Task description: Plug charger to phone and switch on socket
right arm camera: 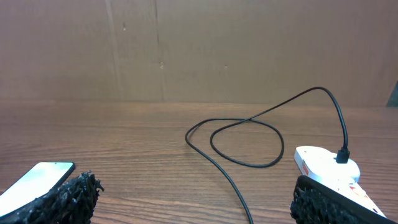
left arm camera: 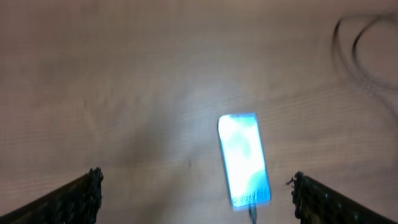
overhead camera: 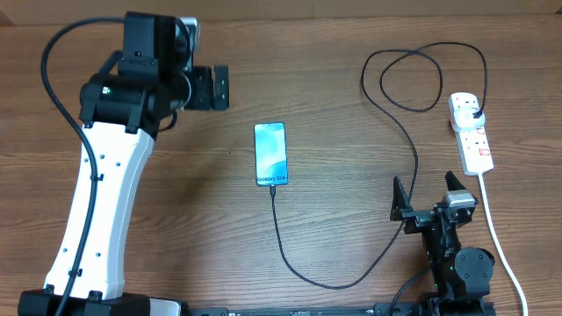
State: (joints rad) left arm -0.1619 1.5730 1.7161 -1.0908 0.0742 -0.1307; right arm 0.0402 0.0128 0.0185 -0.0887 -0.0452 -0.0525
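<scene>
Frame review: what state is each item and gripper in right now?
phone: lying flat, screen lit.
charger: plug seated in the socket, tip looks plugged into the phone's short edge.
socket: charger plugged in; switch position unreadable.
left gripper: open, empty, above the table.
right gripper: open, empty.

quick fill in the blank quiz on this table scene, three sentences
1. The phone lies with its lit screen facing ___.
2. The charger is plugged into the socket, whose casing is ___.
3. The left gripper and the right gripper both have their jaws ___.
Missing words: up; white; open.
</scene>
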